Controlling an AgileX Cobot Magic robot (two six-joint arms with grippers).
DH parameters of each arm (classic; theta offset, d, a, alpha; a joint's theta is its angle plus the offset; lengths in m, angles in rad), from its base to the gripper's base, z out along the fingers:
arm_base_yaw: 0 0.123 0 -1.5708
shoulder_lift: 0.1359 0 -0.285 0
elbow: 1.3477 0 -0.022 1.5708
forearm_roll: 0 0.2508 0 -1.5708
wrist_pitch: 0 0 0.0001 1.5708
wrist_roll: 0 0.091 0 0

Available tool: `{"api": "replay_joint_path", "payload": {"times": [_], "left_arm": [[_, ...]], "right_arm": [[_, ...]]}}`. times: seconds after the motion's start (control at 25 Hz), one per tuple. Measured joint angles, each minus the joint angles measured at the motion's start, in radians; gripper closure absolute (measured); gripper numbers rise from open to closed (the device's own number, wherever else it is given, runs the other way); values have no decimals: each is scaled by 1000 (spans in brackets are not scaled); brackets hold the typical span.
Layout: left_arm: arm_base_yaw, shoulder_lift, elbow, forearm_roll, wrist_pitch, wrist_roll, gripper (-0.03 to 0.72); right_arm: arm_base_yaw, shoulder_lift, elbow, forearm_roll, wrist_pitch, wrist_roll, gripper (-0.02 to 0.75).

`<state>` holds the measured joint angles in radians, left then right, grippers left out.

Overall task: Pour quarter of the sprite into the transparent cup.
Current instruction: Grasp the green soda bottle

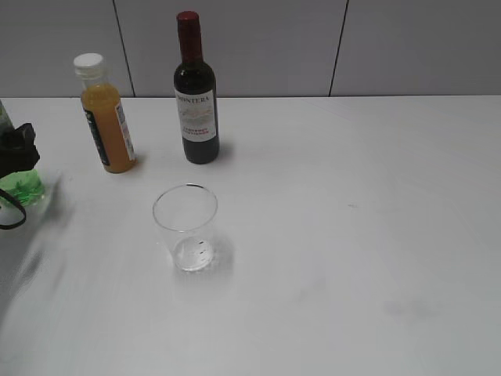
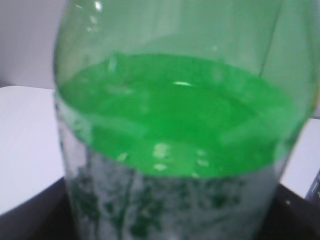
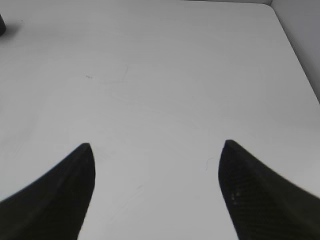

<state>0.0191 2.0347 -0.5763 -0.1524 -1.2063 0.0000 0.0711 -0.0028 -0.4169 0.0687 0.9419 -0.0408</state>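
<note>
The sprite [image 1: 23, 188] shows only as a green, bumpy base at the far left edge of the exterior view. In the left wrist view the sprite [image 2: 175, 115] fills the frame, green liquid above a pale label band. My left gripper [image 1: 16, 149] sits around it, the jaws wide on either side [image 2: 165, 212]; whether they press it does not show. The transparent cup [image 1: 186, 227] stands upright and empty near the table's middle, to the right of the sprite. My right gripper [image 3: 157, 150] is open over bare white table and is out of the exterior view.
An orange juice bottle [image 1: 108, 125] with a white cap and a dark wine bottle [image 1: 196, 102] with a red top stand at the back, behind the cup. The white table [image 1: 368, 235] stretches to the right, and a grey wall runs behind it.
</note>
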Motion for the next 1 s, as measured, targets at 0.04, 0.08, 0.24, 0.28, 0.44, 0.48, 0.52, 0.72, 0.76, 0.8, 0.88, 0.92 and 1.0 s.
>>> {"api": "replay_joint_path", "payload": {"times": [0.04, 0.08, 0.24, 0.28, 0.44, 0.48, 0.52, 0.72, 0.76, 0.8, 0.88, 0.92, 1.0], "left_arm": [[0, 2, -6, 0, 0, 0, 24], [0, 3, -14, -2, 0, -6, 25], [3, 24, -51, -5, -4, -20, 29], [3, 32, -60, -5, -4, -22, 29], [5, 61, -80, -5, -3, -26, 43], [6, 64, -82, -5, -3, -26, 57], [6, 67, -82, -5, -3, -26, 71], [7, 67, -83, -4, -3, -26, 185], [7, 67, -83, -4, -3, -26, 212], [7, 67, -83, -4, -3, -26, 221], [7, 67, -83, -2, -3, -26, 221], [7, 67, -83, -2, -3, -26, 221], [7, 64, -83, -2, -2, -26, 221]], "right_arm": [[0, 0, 0, 0, 0, 0, 144], [0, 0, 0, 0, 0, 0, 144], [0, 0, 0, 0, 0, 0, 144], [0, 0, 0, 0, 0, 0, 144], [0, 0, 0, 0, 0, 0, 144], [0, 0, 0, 0, 0, 0, 144], [0, 0, 0, 0, 0, 0, 144], [0, 0, 0, 0, 0, 0, 144], [0, 0, 0, 0, 0, 0, 144], [0, 0, 0, 0, 0, 0, 144], [0, 0, 0, 0, 0, 0, 144], [0, 0, 0, 0, 0, 0, 144], [0, 0, 0, 0, 0, 0, 144]]}}
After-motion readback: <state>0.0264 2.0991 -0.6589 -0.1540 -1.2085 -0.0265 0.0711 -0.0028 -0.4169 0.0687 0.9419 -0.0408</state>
